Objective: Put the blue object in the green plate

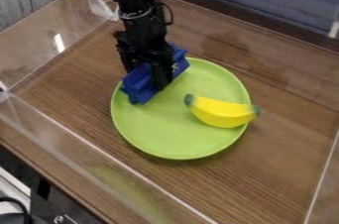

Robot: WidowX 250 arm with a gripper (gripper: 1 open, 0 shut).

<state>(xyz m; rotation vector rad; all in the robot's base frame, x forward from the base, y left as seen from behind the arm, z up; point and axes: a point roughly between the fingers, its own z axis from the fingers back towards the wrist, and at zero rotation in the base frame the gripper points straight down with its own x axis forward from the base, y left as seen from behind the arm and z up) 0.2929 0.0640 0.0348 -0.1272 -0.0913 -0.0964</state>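
The dark blue ridged block (141, 86) lies between the fingers of my black gripper (151, 73), over the upper left part of the lime-green plate (172, 134). The gripper comes down from above and is shut on the block across its middle, so blue shows on both sides of the fingers. The block sits low, at or just above the plate's surface; I cannot tell whether it touches. The gripper hides the middle of the block.
A yellow banana (219, 114) lies on the right half of the plate. Clear plastic walls (47, 40) enclose the brown wooden tabletop (265, 59) on the left, front and right. The arm (130, 0) rises at the back left.
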